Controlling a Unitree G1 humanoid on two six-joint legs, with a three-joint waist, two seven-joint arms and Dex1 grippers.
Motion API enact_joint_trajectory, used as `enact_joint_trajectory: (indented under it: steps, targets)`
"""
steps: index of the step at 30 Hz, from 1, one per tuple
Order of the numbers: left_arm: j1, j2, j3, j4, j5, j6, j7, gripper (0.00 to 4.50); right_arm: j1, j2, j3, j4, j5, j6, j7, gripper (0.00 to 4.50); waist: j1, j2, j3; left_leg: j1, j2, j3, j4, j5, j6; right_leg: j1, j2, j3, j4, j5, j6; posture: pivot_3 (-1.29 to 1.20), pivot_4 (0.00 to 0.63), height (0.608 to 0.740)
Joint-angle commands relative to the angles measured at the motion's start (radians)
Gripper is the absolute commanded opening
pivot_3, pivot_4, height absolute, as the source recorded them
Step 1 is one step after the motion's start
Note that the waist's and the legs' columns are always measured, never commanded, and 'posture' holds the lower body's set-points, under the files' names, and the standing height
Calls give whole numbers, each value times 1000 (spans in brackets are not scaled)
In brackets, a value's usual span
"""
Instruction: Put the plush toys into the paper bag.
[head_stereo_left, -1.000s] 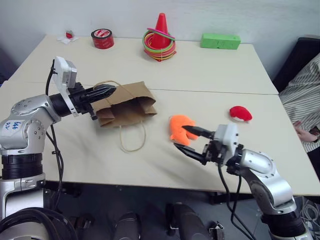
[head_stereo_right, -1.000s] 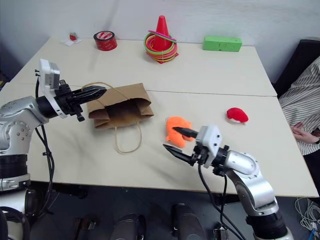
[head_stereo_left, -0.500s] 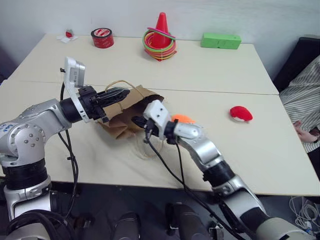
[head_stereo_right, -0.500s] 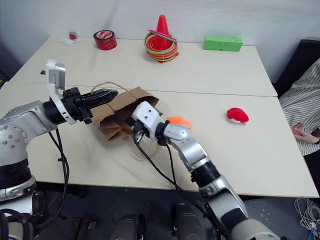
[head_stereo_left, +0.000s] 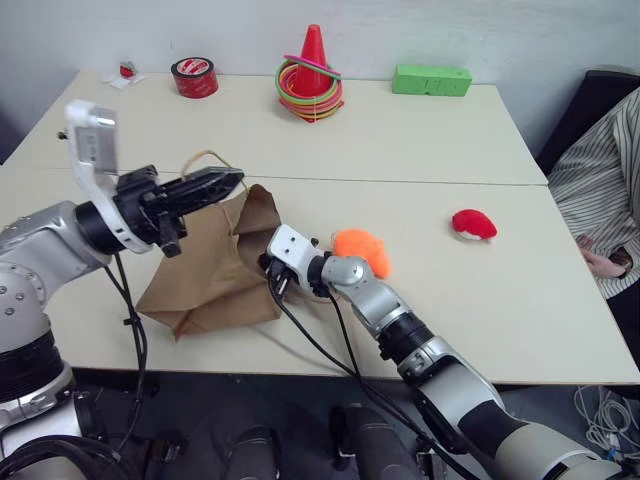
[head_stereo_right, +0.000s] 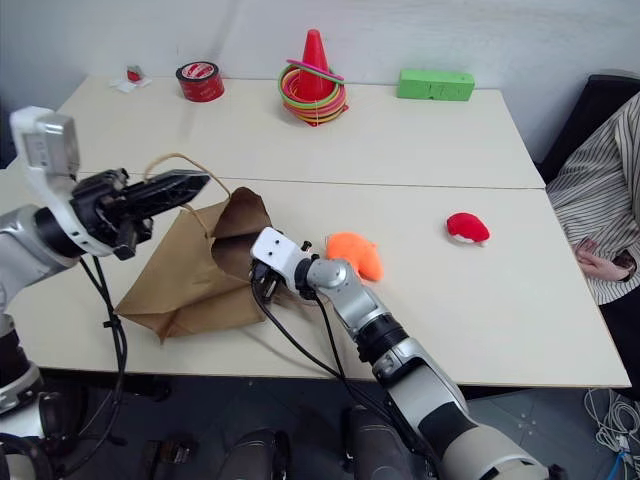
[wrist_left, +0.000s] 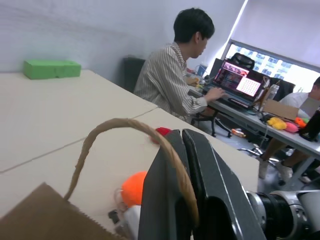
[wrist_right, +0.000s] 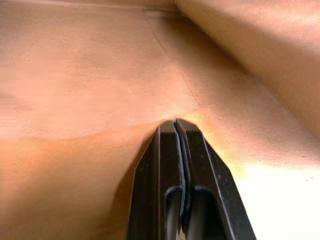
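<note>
My left tool (head_stereo_left: 232, 181) is clamped shut on the twine handle (wrist_left: 117, 126) of the paper bag (head_stereo_left: 215, 270), lifting its mouth off the bench (head_stereo_left: 420, 150) near the front edge. My right tool (wrist_right: 175, 125) is pressed shut inside the bag, tips against the brown paper, holding nothing I can see. The orange plush toy (head_stereo_left: 362, 248) lies just beside my right wrist, outside the bag. The red plush toy (head_stereo_left: 473, 223) sits well apart toward the right edge. Along the far edge stand a red tape roll (head_stereo_left: 193, 76), a ringed cone (head_stereo_left: 311, 72) and a green block (head_stereo_left: 431, 79). A person in a striped shirt (head_stereo_left: 600, 180) sits by the right edge.
</note>
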Motion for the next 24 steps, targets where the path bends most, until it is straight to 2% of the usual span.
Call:
enact_joint_trajectory:
  steps: [1, 10, 14, 15, 18, 24]
  targets:
    - [-13, 40, 3, 67, 61, -93, -79, 0, 46, -32, 34, 4, -30, 14, 68, 25, 1, 0, 0, 0, 0, 0, 0, 0, 0, 0, 0, 0, 0, 0, 0, 0, 150, 740]
    - [-94, 120, -146, 233, 202, -193, -281, 0, 101, -52, 12, -78, -26, 33, 87, 25, 2, -1, -1, 0, 0, 0, 0, 0, 0, 1, 0, 0, 0, 0, 0, 0, 150, 740]
    - [-125, 116, -190, 263, 232, -208, -342, 0, 117, -35, -48, -129, 56, -13, 118, 25, 2, -1, -1, 0, 0, 1, 0, 0, 0, 0, 0, 0, 0, 0, 0, 0, 150, 740]
    - [-132, 112, -206, 262, 242, -214, -355, 0, 131, -33, -85, -183, 116, 9, 146, 25, 2, -1, -1, 0, 0, 1, 0, 0, 1, 0, 0, 0, 0, 0, 0, 0, 150, 740]
    - [-145, 105, -250, 251, 268, -236, -400, 0, 171, -91, -153, -363, 219, 79, 217, 575, 4, 0, 0, -2, 0, 0, 0, -1, 1, -1, 0, 0, 0, 0, 0, 0, 150, 740]
    - [-155, 107, -268, 260, 285, -246, -448, 0, 273, -286, -289, -686, 415, 225, 333, 2688, 8, 1, 1, -3, 0, 0, 0, -2, 2, -1, 0, 0, -2, 0, 1, 0, 150, 740]
